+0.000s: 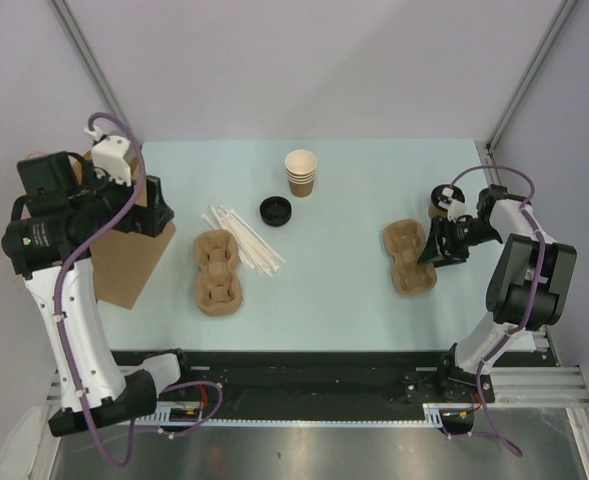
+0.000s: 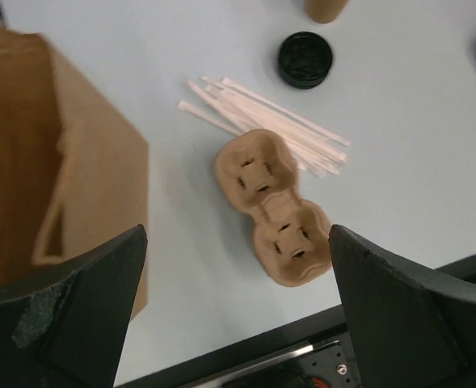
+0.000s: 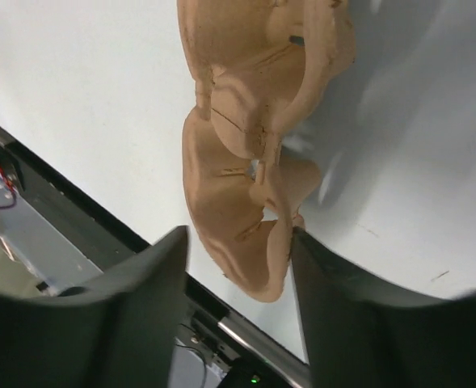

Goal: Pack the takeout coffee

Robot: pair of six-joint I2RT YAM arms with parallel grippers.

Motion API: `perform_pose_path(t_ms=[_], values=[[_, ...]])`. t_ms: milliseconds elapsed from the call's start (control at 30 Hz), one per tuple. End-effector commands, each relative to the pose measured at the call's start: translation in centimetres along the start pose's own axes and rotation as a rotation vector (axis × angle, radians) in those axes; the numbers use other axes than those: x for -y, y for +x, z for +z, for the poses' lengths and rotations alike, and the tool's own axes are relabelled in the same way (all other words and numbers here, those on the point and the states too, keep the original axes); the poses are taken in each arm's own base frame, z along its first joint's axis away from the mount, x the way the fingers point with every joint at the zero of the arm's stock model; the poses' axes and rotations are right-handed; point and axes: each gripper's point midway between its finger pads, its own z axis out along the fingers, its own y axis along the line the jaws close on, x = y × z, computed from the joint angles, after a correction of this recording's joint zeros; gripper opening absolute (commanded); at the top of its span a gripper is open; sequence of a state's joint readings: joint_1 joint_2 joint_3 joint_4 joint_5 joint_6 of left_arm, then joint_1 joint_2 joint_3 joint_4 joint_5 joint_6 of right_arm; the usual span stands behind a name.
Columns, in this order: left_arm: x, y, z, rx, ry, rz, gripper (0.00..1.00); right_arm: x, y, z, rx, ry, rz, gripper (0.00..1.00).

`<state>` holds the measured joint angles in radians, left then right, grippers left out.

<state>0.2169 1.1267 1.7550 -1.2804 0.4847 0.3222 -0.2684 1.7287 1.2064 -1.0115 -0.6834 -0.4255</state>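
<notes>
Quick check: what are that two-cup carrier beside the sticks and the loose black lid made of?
Two-cup carrier: looks like moulded paper pulp; matte tan, with a soft rounded form and rough-cut slots.
Black lid: probably thin plastic; smooth and slightly glossy, with a crisp ringed rim.

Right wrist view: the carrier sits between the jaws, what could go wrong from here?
The right gripper straddles the carrier at its end, one jaw touching it, so pulling away could drag or tip it. In the top view a cup stands behind that gripper and could be knocked.
</notes>
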Motion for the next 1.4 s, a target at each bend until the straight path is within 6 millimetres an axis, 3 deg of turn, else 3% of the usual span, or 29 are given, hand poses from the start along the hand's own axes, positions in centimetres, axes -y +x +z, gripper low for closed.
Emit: perform_pose_path(t_ms=[0,133,167,200,267,400,633,867,967,1067,1133,1167,1267,1333,1367], values=[[-3.3,-0.7,-3.0,-0.005,-0.106,0.062,0.99,-0.8,-1.6,-2.2,0.073,0.069,-0.069,0.65],[-7.6,-1.2,-4.8,-0.028,-0.226,0.065,0.99,-2.2,-1.8,-4.1,0.097,0.102,-0.116,0.74],[-8.7,-1.3,-5.1,-0.034,-0.256,0.071,0.99,-2.8,-2.2,-5.1,0.121,0.118,-0.137,0.83],[-9.8,-1.3,-5.2,-0.056,-0.283,0.099,0.99,-3.2,-2.3,-5.5,0.130,0.123,-0.148,0.85],[-10.8,-1.3,-5.1,-0.079,-0.303,0.120,0.99,-3.9,-2.5,-6.3,0.151,0.139,-0.172,0.98],[-12.8,-0.2,-3.9,-0.140,-0.310,0.124,0.97,-6.6,-3.5,-8.0,0.203,0.162,-0.245,1.00],[-12.4,4.1,-1.9,-0.235,-0.225,0.135,0.94,-10.7,-4.2,-9.6,0.256,0.118,-0.294,1.00],[-12.2,9.1,0.6,-0.324,-0.164,0.102,0.94,-12.3,-4.6,-10.1,0.272,0.081,-0.285,1.00],[-12.6,10.0,1.4,-0.332,-0.162,0.101,0.93,-12.6,-4.7,-10.4,0.278,0.078,-0.283,1.00],[-13.0,9.8,1.8,-0.317,-0.167,0.102,0.85,-12.8,-4.8,-10.7,0.283,0.076,-0.278,1.00],[-13.2,9.6,2.0,-0.310,-0.165,0.101,0.67,-13.0,-4.9,-10.8,0.286,0.070,-0.276,1.00],[-13.5,9.0,2.1,-0.295,-0.171,0.111,0.50,-13.1,-5.0,-10.8,0.289,0.068,-0.271,1.00],[-14.6,7.5,1.9,-0.266,-0.204,0.136,0.17,-13.2,-5.1,-10.7,0.289,0.058,-0.268,1.00],[-15.2,6.5,1.9,-0.247,-0.222,0.143,0.08,-13.2,-5.1,-10.9,0.296,0.058,-0.267,1.00],[-15.6,5.0,1.4,-0.217,-0.245,0.167,0.03,-13.2,-5.1,-10.9,0.298,0.058,-0.265,1.00]])
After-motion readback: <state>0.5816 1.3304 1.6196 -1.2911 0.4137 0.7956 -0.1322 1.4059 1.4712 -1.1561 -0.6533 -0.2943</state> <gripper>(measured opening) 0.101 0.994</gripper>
